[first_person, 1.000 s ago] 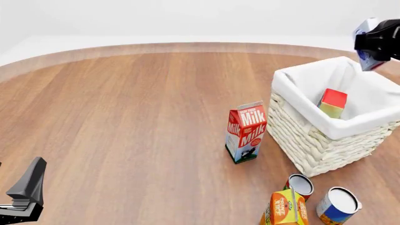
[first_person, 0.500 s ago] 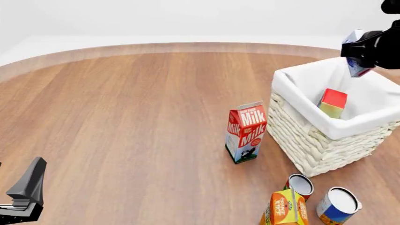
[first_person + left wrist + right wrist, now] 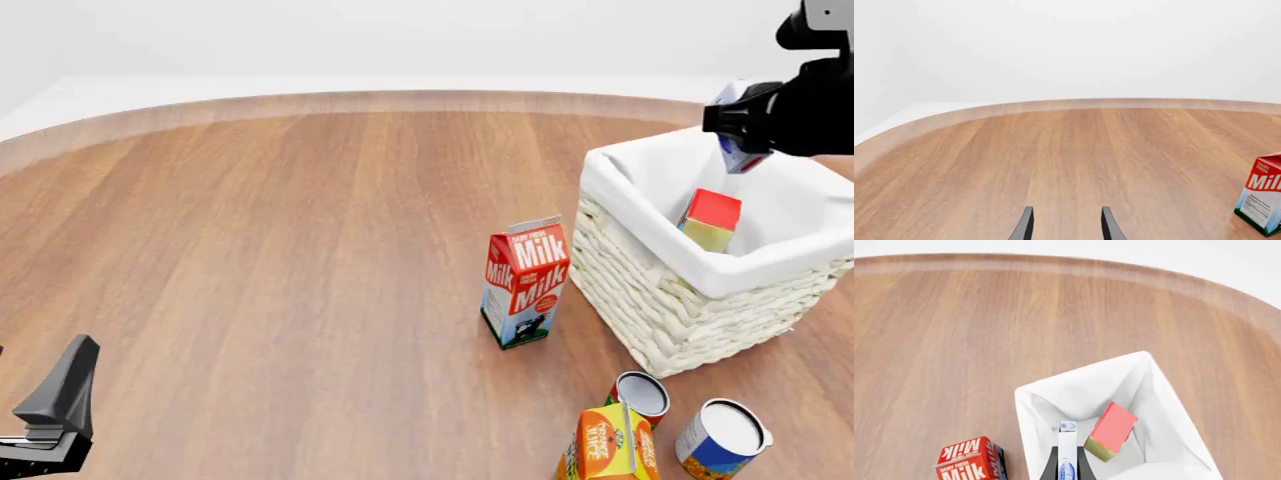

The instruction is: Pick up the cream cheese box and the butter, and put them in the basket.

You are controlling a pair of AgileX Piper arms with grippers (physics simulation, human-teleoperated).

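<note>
Left black gripper [image 3: 54,425] low at the near left edge of the brown wooden round table [image 3: 294,250], resting apart from everything; in the left wrist view its two fingers [image 3: 1026,226] stand spread with bare wood between them, gripping nothing. Near mid-table the upright red-and-white "Milk" carton [image 3: 525,281] stands just beside the left wall of the big cream-white woven wicker basket with white cloth liner [image 3: 641,290]. Inside the basket the red and yellow butter carton [image 3: 710,220] leans tilted against the liner, one corner up. Near front edge, right of centre: orange juice carton [image 3: 607,445], a small open-top tin can [image 3: 641,394] behind it, a larger blue-and-yellow can [image 3: 722,436] beside. Right black gripper [image 3: 742,130] hangs above the basket's far rim, closed on the small flat white-and-pale-blue cream cheese box [image 3: 735,142]; the right wrist view shows the box [image 3: 1067,452] edge-on, pinched between the fingers, over the basket interior [image 3: 1074,395] next to the butter [image 3: 1111,431].
</note>
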